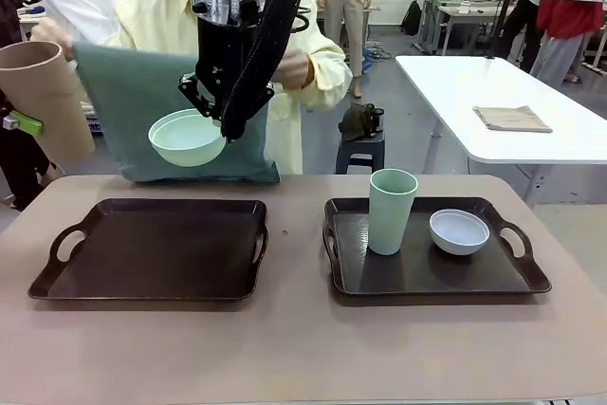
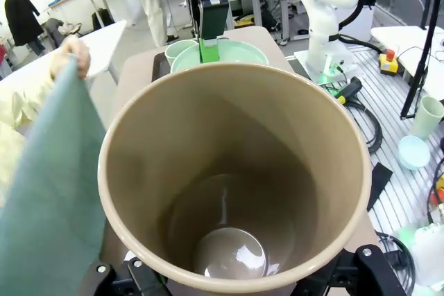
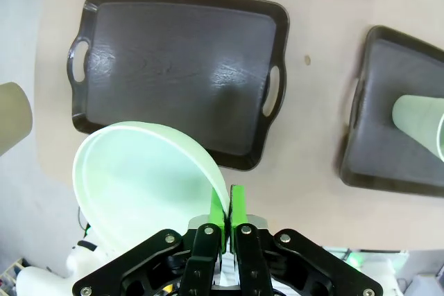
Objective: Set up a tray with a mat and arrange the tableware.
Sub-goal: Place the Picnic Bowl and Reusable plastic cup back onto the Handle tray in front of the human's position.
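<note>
Tray [image 1: 152, 248], lower left, empty; neighbouring tray [image 1: 427, 277] holds sage tumbler [image 1: 392, 211] and pale bowl [image 1: 459, 230]. Above, right gripper [image 3: 229, 206] pinches rim of mint bowl [image 1: 187, 137]; left gripper [image 1: 27, 123] clasps tan tumbler [image 1: 43, 92], left edge. Both best held aloft until person's [image 1: 322, 64] mat [image 1: 123, 130] lies flat. Matte brown tabletop [image 1: 303, 348]; white table [image 1: 493, 92] beyond.

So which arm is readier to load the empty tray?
Probably the right: its gripper holds the mint green bowl above that tray's near edge; the tan tumbler hangs off the table's side.

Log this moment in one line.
left gripper: grips tan tumbler; right gripper: grips mint bowl; person: holds mat; right tray: sage tumbler, pale bowl
</note>
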Motion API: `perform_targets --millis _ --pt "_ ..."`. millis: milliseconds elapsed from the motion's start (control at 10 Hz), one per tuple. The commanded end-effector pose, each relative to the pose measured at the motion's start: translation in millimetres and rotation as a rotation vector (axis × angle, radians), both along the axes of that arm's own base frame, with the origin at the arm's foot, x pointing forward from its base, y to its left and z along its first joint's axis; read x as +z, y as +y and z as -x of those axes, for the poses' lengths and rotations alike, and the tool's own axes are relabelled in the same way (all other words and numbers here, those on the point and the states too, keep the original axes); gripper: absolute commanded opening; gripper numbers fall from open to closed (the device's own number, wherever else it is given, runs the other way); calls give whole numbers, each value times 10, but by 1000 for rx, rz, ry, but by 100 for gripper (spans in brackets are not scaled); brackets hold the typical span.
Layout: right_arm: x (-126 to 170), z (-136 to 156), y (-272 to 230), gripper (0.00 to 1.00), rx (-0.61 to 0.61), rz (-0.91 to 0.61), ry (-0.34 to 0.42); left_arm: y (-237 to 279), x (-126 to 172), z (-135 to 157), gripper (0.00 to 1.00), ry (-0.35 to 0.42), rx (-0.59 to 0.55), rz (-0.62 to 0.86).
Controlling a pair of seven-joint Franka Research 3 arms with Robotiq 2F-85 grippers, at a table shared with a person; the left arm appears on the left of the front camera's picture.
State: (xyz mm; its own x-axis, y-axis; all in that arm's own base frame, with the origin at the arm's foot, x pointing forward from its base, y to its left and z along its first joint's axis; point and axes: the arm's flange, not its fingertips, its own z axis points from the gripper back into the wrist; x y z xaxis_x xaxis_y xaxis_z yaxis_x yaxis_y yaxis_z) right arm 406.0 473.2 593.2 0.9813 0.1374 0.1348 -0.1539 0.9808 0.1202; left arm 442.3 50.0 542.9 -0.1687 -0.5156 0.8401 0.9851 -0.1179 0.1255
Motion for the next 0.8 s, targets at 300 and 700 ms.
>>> perform_targets --millis 300,700 --pt "-21 24 -8 0 -13 7 -16 -8 2 6 0 -12 -5 -4" --pt "-21 24 -8 0 -13 7 -16 -8 2 6 0 -12 -5 -4"
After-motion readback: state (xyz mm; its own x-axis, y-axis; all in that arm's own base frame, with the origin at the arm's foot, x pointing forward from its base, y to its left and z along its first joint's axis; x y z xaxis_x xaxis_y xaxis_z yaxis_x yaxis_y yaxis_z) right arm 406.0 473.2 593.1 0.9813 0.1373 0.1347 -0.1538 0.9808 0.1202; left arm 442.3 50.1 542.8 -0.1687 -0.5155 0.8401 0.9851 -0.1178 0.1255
